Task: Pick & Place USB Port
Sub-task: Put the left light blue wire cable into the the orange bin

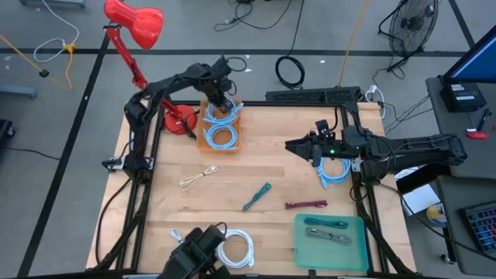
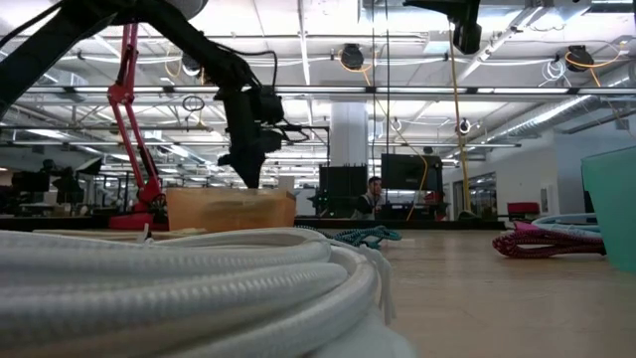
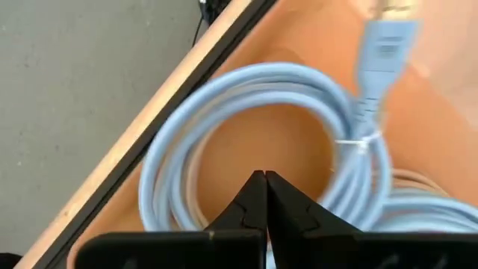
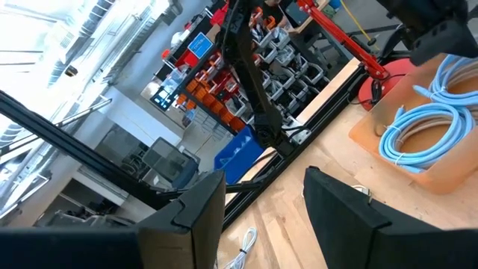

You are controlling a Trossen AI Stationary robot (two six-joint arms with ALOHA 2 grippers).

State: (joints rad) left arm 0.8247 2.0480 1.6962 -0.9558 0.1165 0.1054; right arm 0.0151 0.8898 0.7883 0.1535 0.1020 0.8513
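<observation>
Cables half sorted: left gripper over the orange bin, right gripper waiting

Sorting looks partly done. Two coiled light-blue USB cables [image 1: 220, 128] already lie in the orange bin [image 1: 235, 136] at the far left of the tabletop [image 1: 232, 221], and the left gripper [image 1: 226, 104] hangs just above them with its fingers clenched together on nothing; the left wrist view shows a blue coil and its plug lying loose in the bin beyond the closed tips. A green tray [image 1: 304, 249] at the near right already holds a grey cable [image 1: 325, 230].

Left to do, by my reading: a blue cable coil [image 1: 333, 171] sits under the right gripper [image 1: 308, 147], which hovers with its fingers spread apart and empty. A beige cable [image 1: 198, 177], a teal cable [image 1: 256, 197], a maroon cable [image 1: 305, 204] and a white cable coil [image 1: 235, 249] lie loose on the wood.

No brand, label or writing can be read on the cables or containers; a blue sign in the room behind is too small to make out.
</observation>
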